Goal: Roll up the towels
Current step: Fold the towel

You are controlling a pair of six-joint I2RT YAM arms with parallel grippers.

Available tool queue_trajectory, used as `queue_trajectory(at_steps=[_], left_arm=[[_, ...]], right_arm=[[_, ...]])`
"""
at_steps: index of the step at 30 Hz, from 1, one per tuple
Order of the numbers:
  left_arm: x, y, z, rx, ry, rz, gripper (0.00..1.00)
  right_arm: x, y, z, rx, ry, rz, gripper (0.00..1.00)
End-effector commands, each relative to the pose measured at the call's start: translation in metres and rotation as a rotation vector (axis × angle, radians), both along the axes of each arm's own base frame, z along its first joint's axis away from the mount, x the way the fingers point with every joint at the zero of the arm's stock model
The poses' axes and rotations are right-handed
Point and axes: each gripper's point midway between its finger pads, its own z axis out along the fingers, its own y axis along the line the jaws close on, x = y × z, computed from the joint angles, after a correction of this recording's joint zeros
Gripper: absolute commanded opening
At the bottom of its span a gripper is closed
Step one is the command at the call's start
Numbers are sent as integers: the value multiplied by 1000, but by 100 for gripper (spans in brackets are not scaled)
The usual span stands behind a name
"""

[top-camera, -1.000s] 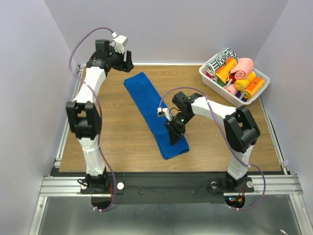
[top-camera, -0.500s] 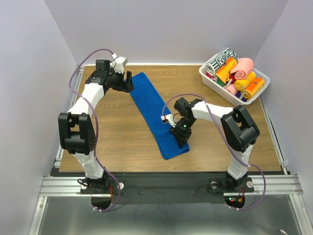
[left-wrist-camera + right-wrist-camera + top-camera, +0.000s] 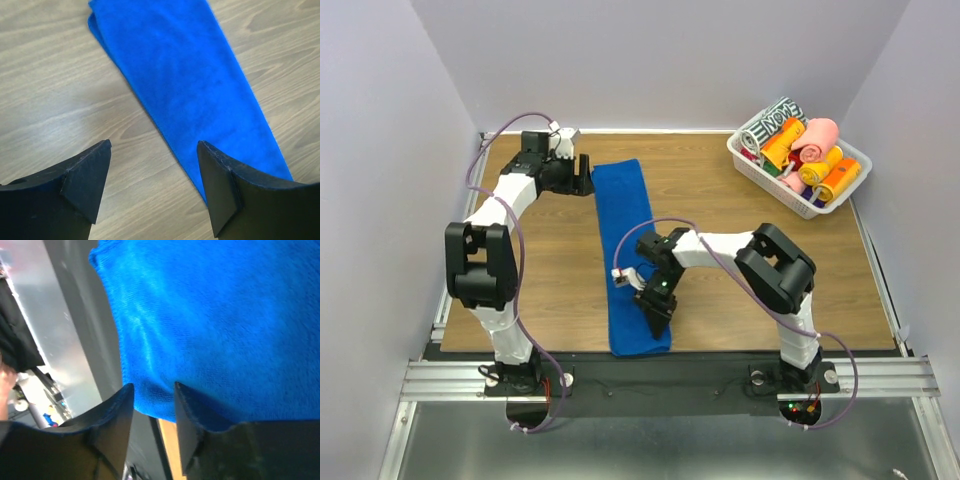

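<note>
The blue towel (image 3: 625, 230) lies as a long folded strip running from the table's back towards its front edge. Its near end slightly overhangs that edge in the right wrist view. My right gripper (image 3: 657, 318) sits low on that near end, its jaws partly open over the blue towel (image 3: 225, 315) at the hem (image 3: 154, 386). My left gripper (image 3: 585, 175) hovers open by the far left corner. In the left wrist view bare wood shows between its fingers (image 3: 155, 147), and its right finger overlaps the blue towel's (image 3: 200, 90) edge.
A white basket (image 3: 750, 165) at the back right holds several rolled towels: orange, red, pink and one black-and-white patterned. The metal rail and arm bases run along the front edge (image 3: 660, 375). Walls close in on the left, back and right.
The blue towel swung from diagonal to almost straight as my right gripper moved left and nearer with its near end. My left gripper came down to the towel's far left corner.
</note>
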Motion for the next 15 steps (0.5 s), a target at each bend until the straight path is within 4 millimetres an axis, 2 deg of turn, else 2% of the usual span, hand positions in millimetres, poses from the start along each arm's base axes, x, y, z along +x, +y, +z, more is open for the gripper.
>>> queue_trajectory(at_steps=[1,2,3,5,6,7,8,10,12,14,15], left_arm=[[1,-2,-6,3,12,-36,79],[-4,-3,-6,1,3,-61,79],[-3,0,12,-11,-56,-68,79],[-16,0,21,-47,-92,-94,83],[-19,2,46,-51,-172,-107,88],[-22,6,53,-47,-199,-112,90],[-26,10,53,-7,-224,-126,93],[-31,15,64,37,-275,-128,97],[-30,21,60,82,-281,-115,97],[-23,24,52,105,-253,-94,91],[-23,24,40,99,-201,-90,84]], right_arm=[[14,37,6,102,-39,-7,46],[20,42,15,122,-66,-11,51],[26,43,24,140,-87,-23,52],[35,48,50,200,-121,-43,57],[45,44,58,211,-123,-83,57],[48,44,66,231,-124,-96,58],[54,45,78,262,-138,-110,59],[74,42,87,282,-160,-153,59],[95,46,93,302,-176,-193,59],[131,44,96,296,-210,-287,59],[155,46,95,295,-240,-327,59]])
